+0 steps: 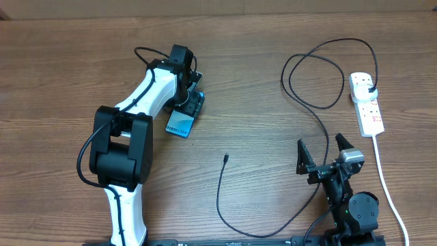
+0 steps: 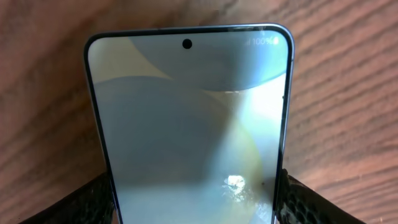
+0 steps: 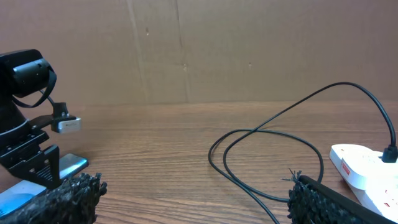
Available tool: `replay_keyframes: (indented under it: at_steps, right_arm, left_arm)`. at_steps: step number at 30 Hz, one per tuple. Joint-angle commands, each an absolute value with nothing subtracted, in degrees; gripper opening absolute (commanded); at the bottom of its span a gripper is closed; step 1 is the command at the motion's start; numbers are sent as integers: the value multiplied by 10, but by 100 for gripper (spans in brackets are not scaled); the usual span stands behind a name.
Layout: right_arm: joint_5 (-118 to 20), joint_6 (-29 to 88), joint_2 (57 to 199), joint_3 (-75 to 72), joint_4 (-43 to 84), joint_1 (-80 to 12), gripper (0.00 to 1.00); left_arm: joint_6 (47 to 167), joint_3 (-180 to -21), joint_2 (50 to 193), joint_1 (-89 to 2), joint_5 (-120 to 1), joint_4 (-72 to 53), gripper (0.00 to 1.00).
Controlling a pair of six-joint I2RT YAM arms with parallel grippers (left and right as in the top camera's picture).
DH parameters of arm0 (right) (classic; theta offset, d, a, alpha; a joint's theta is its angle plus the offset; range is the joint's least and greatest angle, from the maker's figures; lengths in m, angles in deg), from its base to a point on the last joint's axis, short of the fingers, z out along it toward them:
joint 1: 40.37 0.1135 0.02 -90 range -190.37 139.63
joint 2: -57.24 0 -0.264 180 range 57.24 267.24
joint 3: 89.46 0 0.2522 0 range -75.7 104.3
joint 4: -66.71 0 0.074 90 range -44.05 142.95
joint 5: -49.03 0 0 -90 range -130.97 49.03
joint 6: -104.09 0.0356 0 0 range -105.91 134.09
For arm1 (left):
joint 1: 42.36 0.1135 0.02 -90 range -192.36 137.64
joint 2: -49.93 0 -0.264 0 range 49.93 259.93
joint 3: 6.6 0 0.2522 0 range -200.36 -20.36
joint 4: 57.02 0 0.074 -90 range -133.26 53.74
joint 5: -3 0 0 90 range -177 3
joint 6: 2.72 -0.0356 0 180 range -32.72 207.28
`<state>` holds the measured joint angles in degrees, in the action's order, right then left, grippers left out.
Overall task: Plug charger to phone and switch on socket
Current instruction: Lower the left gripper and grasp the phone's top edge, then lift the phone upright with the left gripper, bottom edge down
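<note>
The phone (image 1: 181, 124) lies flat on the table, its light blue screen (image 2: 186, 112) facing up. My left gripper (image 1: 192, 104) straddles the phone's far end, and its fingers (image 2: 87, 202) press against both long edges. The charger's black cable (image 1: 220, 198) ends in a small connector tip (image 1: 226, 158) lying loose at mid-table. From there it loops right and up to its black plug (image 1: 371, 87), seated in the white socket (image 1: 367, 102). My right gripper (image 1: 321, 154) stands open at the front right, with nothing between its fingers (image 3: 68, 196). Part of the cable (image 3: 267, 134) lies ahead of it.
The socket's white cord (image 1: 386, 178) runs down the right side past my right arm's base (image 1: 355, 205). A cardboard wall (image 3: 217, 50) closes off the table's far side. My left arm (image 1: 136, 116) stretches across the left half of the table.
</note>
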<state>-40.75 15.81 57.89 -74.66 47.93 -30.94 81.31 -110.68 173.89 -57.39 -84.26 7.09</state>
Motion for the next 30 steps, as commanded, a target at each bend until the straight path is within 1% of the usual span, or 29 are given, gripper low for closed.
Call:
replay_keyframes:
  at_steps: [1,4,7,14,16,17,18,20,23,24,30]
  right_arm:
    - [-409,157,574,-753,482,-306,100]
    - [-409,157,574,-752,482,-306,100]
    - [-409,157,574,-753,482,-306,100]
    - [-409,157,574,-753,482,-306,100]
    - [-409,157,574,-752,482,-306,100]
    - [-409,157,574,-752,482,-306,100]
    - [-409,157,574,-752,482,-306,100]
    - [-409,157,574,-753,482,-306,100]
    - [-409,157,574,-752,482,-306,100]
    - [-409,157,574,-752,482,-306,100]
    - [-409,157,574,-752,482,-306,100]
  left_arm:
    - [815,-1090,1753,-578,-829,101,53]
    - [815,-1090,1753,-581,-829,120,55]
    - [815,-1090,1753,-586,-819,132,59]
    - [817,-1090,1753,-589,-729,158,61]
    - [818,-1090,1753,-589,-719,156,61]
    - [817,-1090,1753,-589,-719,151,63]
    - [817,-1090,1753,-589,-721,143,69]
    - [817,-1090,1753,-589,-721,130,84]
    - [818,-1090,1753,-589,-721,123,98]
    - [817,-1090,1753,-589,-721,123,100]
    - [817,-1090,1753,-589,-721,109,100]
